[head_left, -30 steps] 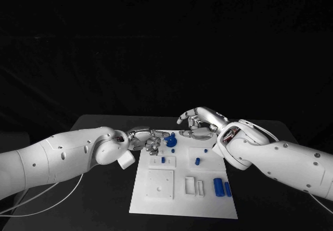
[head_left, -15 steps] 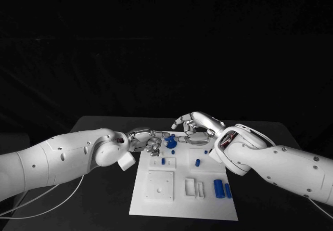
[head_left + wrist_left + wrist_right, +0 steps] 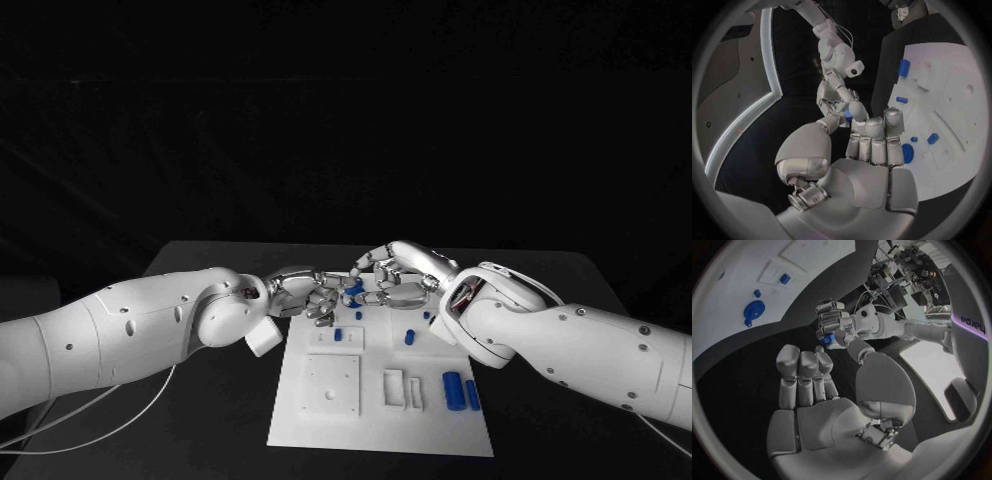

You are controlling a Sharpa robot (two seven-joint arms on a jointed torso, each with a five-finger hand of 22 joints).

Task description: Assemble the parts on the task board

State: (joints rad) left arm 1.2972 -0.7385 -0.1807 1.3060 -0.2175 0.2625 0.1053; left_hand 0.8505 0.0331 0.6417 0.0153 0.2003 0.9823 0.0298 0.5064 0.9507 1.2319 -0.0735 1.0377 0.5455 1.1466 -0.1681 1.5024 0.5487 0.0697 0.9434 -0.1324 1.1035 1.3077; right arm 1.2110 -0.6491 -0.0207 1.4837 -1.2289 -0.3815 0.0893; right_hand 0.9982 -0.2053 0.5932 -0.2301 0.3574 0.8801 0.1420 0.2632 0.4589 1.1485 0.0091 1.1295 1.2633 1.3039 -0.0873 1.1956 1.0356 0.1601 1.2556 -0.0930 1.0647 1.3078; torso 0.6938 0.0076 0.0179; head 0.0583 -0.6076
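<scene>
My left hand (image 3: 303,293) holds a small blue part (image 3: 351,291) in its fingertips, above the far end of the white task board (image 3: 378,425). My right hand (image 3: 397,272) hangs just right of it, fingers apart and stretched toward the part. In the right wrist view the right hand (image 3: 817,390) has nothing in its palm, and its fingertips come close to the blue part (image 3: 828,339) that the left hand (image 3: 832,320) grips. Whether they touch it is unclear. In the left wrist view the blue part (image 3: 847,114) peeks out between the two hands.
Two blue cylinders (image 3: 453,388) lie at the board's near right, beside white blocks (image 3: 394,387). Small blue pegs (image 3: 339,334) (image 3: 410,335) stand mid-board. A round blue piece (image 3: 754,309) sits on the board near the hands. Black table surrounds the board.
My right hand has moved to the left, closing in on the blue part held by the left hand. The left hand has barely shifted.
</scene>
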